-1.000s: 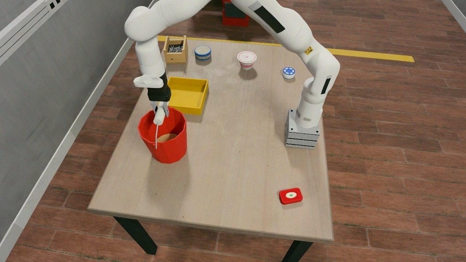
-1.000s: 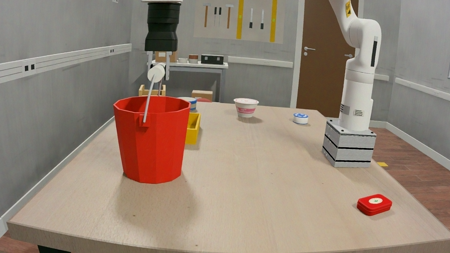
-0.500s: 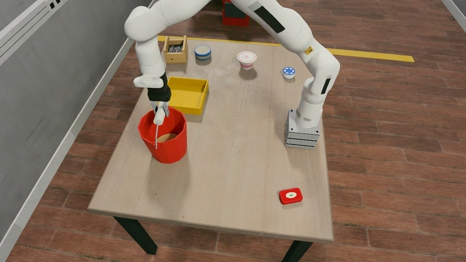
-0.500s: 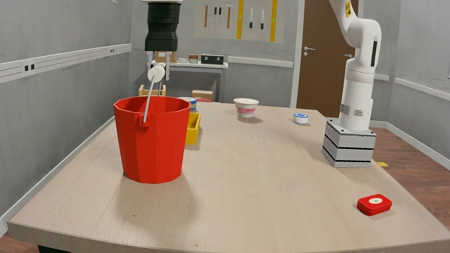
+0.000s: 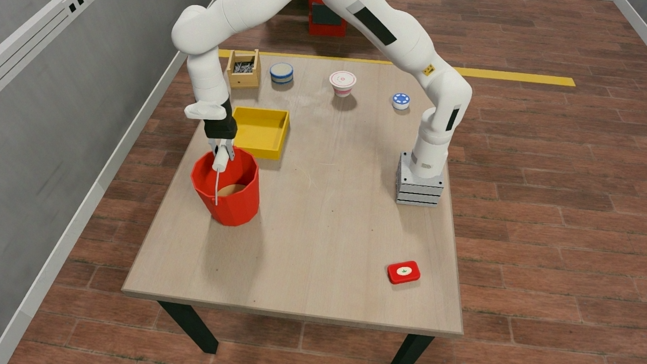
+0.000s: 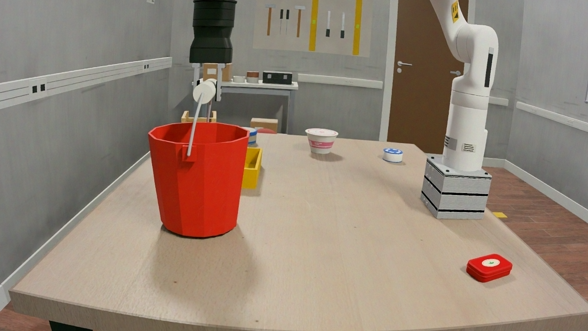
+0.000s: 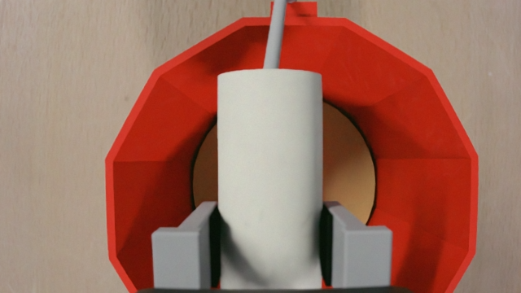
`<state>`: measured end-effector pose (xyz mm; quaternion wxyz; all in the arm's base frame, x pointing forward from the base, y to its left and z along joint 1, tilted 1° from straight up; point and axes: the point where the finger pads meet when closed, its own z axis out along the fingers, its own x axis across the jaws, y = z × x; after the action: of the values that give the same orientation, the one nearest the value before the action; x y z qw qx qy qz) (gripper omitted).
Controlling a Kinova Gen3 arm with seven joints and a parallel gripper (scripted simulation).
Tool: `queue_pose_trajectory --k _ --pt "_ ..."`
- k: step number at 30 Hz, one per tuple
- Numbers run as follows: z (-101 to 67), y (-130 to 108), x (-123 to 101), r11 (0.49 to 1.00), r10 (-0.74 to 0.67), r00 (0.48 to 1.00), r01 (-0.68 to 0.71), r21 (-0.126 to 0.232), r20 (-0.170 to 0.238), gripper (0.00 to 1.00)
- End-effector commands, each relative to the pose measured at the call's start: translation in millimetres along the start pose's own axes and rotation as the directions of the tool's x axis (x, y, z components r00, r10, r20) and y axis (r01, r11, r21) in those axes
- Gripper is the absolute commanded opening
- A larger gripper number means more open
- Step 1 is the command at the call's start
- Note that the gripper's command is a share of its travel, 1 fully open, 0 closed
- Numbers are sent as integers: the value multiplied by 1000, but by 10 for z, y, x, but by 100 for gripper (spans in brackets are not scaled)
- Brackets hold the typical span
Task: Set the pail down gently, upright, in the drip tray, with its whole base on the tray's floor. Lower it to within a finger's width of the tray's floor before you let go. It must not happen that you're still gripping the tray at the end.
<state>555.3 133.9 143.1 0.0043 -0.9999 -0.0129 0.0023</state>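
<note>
The red pail [image 5: 232,203] [image 6: 197,185] [image 7: 427,122] hangs upright from my gripper, just off the table near its left edge, with a tan disc on its floor. Its wire bail is raised, with a white cylindrical grip [image 5: 220,161] [image 6: 204,91] [image 7: 269,142] at the top. My gripper [image 5: 221,153] [image 6: 206,94] [image 7: 270,232] hangs straight above the pail and is shut on that white grip, one finger on each side. The yellow drip tray [image 5: 260,151] [image 6: 251,168] lies empty just behind the pail, close to it.
A wooden box of screws [image 5: 244,74], a blue-banded tin [image 5: 281,72], a white and red cup [image 5: 342,82] [image 6: 321,139] and a small blue and white tub [image 5: 401,100] [image 6: 392,154] stand at the back. The arm's base [image 5: 419,183] [image 6: 456,191] is at the right, and a red tin [image 5: 403,271] [image 6: 489,267] lies at the front right.
</note>
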Motion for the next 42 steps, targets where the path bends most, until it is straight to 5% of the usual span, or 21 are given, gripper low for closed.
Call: queue_pose_trajectory --k 1,42 --pt "-44 -1 7 1000 0 1000 0 1 -3 0" --pt "-631 0 5 1000 0 1000 0 1 -3 0"
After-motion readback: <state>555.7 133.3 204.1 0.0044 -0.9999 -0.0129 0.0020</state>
